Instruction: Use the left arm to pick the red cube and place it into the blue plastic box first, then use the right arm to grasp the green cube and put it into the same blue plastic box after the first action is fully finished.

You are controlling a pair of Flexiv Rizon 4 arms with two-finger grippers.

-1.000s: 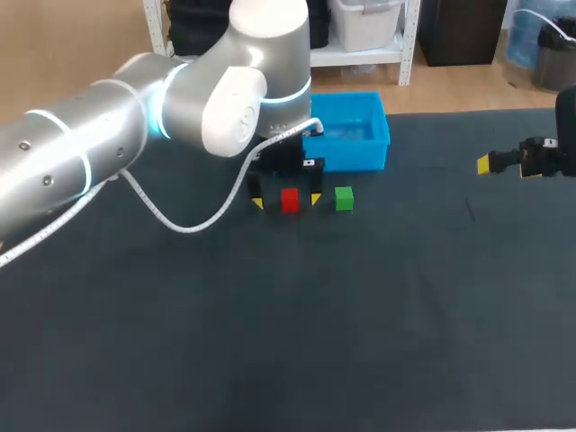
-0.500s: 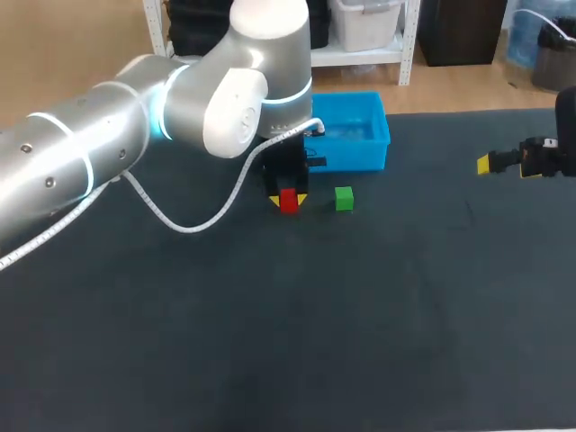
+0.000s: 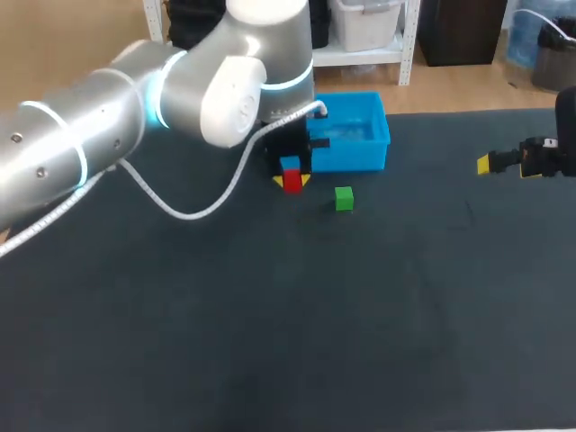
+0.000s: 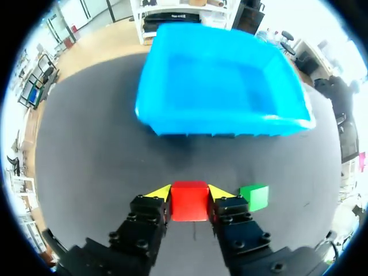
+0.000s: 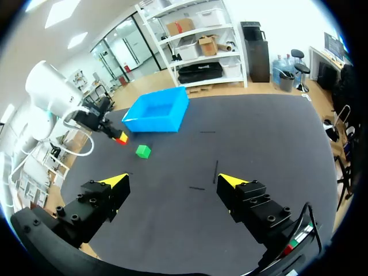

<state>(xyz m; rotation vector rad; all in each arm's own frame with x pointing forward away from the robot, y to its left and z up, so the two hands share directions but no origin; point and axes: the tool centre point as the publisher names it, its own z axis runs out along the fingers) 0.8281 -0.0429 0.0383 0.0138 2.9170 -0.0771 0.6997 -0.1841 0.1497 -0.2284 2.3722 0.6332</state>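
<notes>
The first step is in hand: the left arm is taking the red cube to the blue box. The left claw is shut on the red cube, with one yellow tip pressed on each side, so it is open only as wide as the cube. The cube looks to be up off the bench a little, but I can't be sure. The blue box is just ahead of the claw, with its near wall facing it, and I see nothing inside it. The green cube sits on the bench just beside one finger of the claw, not touching it. I think the next move is to go up high enough to clear the near wall, go forward till the red cube is over the middle of the box, and then open the claw so the cube drops in. The right claw is wide open and holds nothing. It hangs at the right side of the bench, well apart from both cubes and the box. It should wait till the red cube is in the box, and only then go for the green cube
</notes>
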